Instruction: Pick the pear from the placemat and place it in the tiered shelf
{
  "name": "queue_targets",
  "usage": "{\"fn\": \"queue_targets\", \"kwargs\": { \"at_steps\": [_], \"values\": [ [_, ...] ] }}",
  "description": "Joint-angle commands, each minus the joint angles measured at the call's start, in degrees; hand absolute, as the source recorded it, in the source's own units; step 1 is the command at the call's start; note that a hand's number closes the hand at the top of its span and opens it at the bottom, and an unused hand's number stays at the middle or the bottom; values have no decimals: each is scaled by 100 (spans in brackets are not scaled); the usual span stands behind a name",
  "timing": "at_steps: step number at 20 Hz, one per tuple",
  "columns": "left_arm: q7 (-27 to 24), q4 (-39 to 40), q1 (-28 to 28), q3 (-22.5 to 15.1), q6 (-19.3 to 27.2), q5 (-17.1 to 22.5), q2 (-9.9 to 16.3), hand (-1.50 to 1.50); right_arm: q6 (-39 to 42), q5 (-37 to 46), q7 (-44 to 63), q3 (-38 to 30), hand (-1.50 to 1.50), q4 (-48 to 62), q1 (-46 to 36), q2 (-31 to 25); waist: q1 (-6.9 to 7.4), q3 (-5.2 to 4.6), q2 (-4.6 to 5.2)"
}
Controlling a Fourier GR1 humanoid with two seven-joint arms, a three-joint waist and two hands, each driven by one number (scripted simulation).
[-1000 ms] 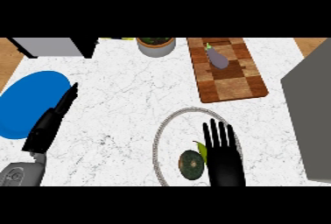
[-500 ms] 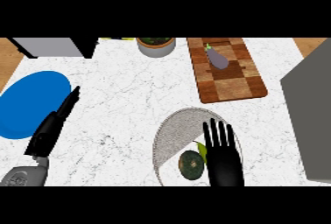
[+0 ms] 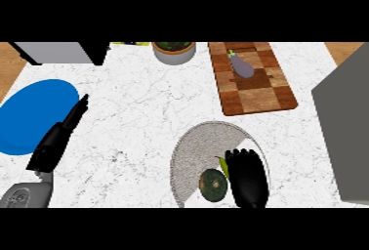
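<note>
The pear (image 3: 221,167) shows only as a thin yellow-green sliver on the round grey placemat (image 3: 205,144) in the lower middle of the head view. My right hand (image 3: 247,180) lies over it with its fingers curled down onto it, hiding most of the fruit. The grey tiered shelf (image 3: 347,132) stands along the right edge, just right of the placemat. My left hand (image 3: 56,141) rests at the lower left with straight fingers, holding nothing.
A dark green round fruit (image 3: 213,184) lies on the placemat against my right hand's left side. A blue plate (image 3: 32,114) sits far left. At the back stand a wooden cutting board (image 3: 256,90) with an eggplant (image 3: 243,67), a potted plant (image 3: 174,51) and a grey box (image 3: 61,51).
My right hand's fingers were straight over the placemat and have curled down over the pear. The left hand has hardly moved.
</note>
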Motion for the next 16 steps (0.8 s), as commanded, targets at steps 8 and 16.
{"fn": "queue_targets", "kwargs": {
  "at_steps": [8, 16],
  "values": [
    [-284, 323, -149, 154, -53, -140, 8, 0, -632, 498, -31, -203, 150, 1029, -383, 141, -2, 46, 65],
    [-124, -142, 132, 223, -101, -49, 47, 0, 560, -1430, -116, -1662, 150, -777, -267, 96, -39, 45, 44]
  ]
}}
